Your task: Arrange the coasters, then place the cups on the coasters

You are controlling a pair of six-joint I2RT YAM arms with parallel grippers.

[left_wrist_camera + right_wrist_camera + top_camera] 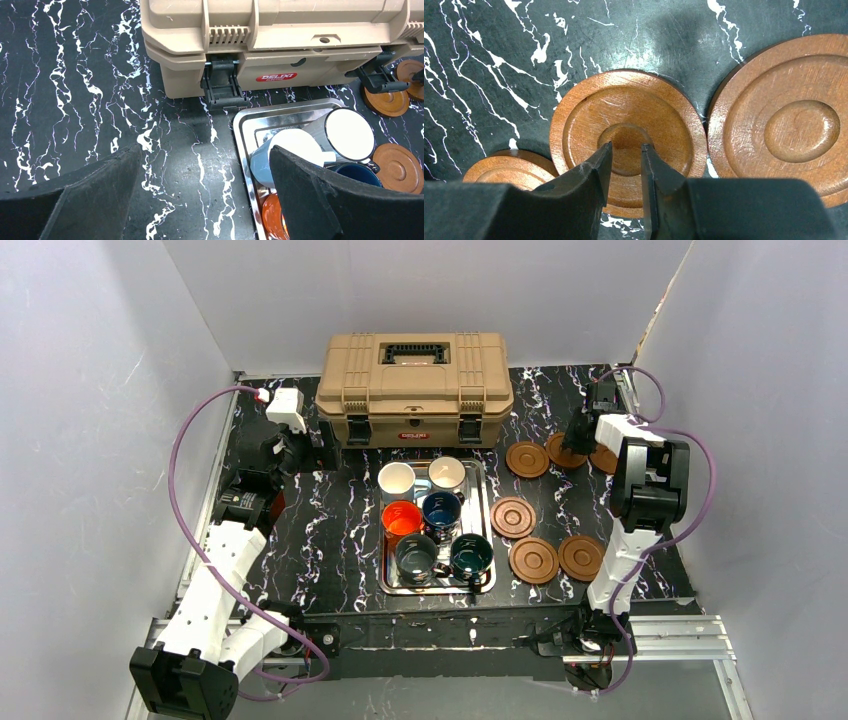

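Six cups stand in a steel tray: two cream-white, orange, navy, grey-green and teal. Several brown coasters lie right of the tray, three in front and three at the back. My right gripper hangs low over the middle back coaster. Its fingers stand a narrow gap apart with nothing between them. More coasters lie to either side. My left gripper is wide open over bare table, left of the tray.
A tan toolbox stands at the back, just behind the tray. The right arm reaches over the right side of the table. White walls close in both sides. In the left wrist view, a white cup sits by the right finger.
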